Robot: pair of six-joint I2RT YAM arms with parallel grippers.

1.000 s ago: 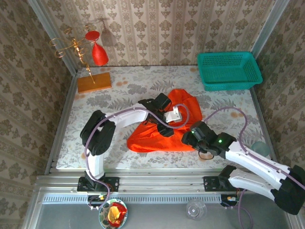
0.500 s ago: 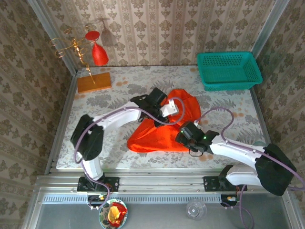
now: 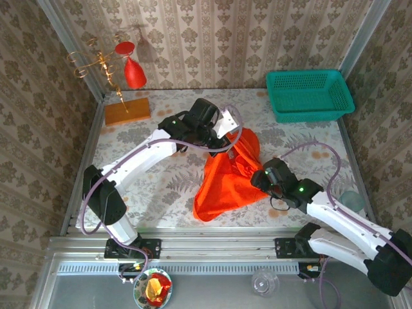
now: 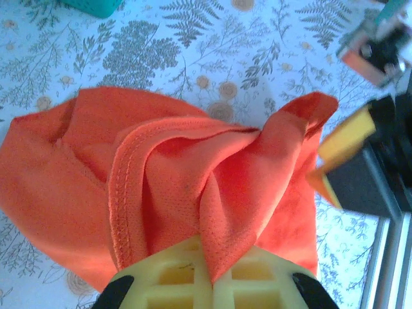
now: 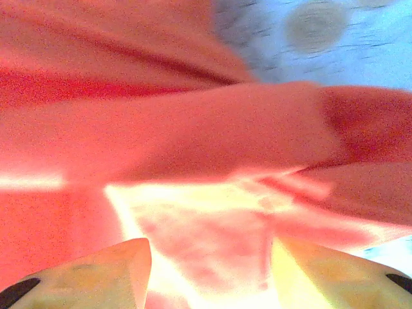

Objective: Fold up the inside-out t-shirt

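At the far left corner of the table, a wooden block and a red ornament sit well apart from the work. Reaching across the middle, the left gripper is clamped on a bunched edge of the inside-out t-shirt, with a stitched seam showing in the wrist view. The pinch draws the cloth up into a peak, and the rest drapes toward the near edge as a rumpled wedge. This looks like a lift meant to loosen the garment before it is spread flat.

Just right of the shirt, the right gripper noses into the cloth's side with its fingers apart. Cloth lies in the gap ahead of them, and no pinch shows; it appears placed to take a second hold.

A teal basket stands at the far right corner, clear of the shirt. Bare table to the shirt's left looks the likelier room for laying it out. Its lower tip lies close to the near edge, where a pull toward the arms could drag it off.
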